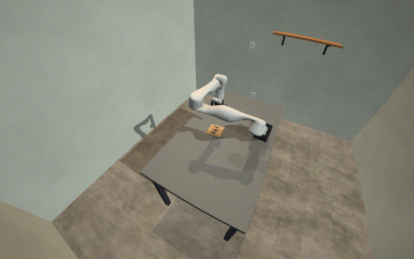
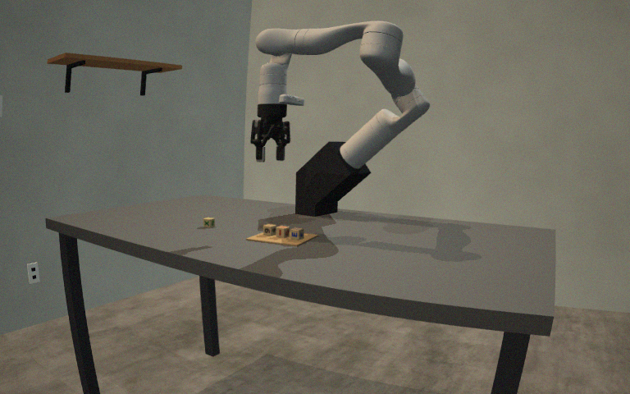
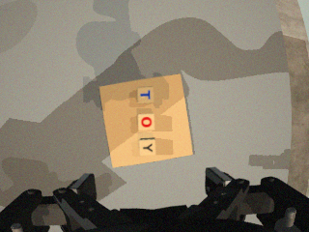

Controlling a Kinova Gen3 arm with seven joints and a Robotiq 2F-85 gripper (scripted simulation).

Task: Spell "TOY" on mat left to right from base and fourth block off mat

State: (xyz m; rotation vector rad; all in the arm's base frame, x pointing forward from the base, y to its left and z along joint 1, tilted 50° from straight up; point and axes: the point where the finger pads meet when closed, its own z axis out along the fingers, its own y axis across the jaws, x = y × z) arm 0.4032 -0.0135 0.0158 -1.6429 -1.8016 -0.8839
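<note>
Worktop [image 2: 417, 287] grey, dark legs. Tan mat [image 3: 123, 135] lies flat on it, three blocks in a straight row on top, all inside the mat edges. Wrist view reads T block [image 3: 145, 95], O block [image 3: 146, 122], Y block [image 3: 147, 147] down the row, neighbours just apart. Fourth block [image 2: 208, 222], green mark on its side, sits on bare worktop well apart from the mat. Gripper [image 2: 270, 157] hangs high above the worktop, pointing down, fingers [image 2: 260, 153] spread wide, nothing between them. Black pedestal [image 2: 308, 194] behind the mat carries the white arm [image 2: 381, 130]. Wooden wall shelf [image 2: 111, 61] far back
</note>
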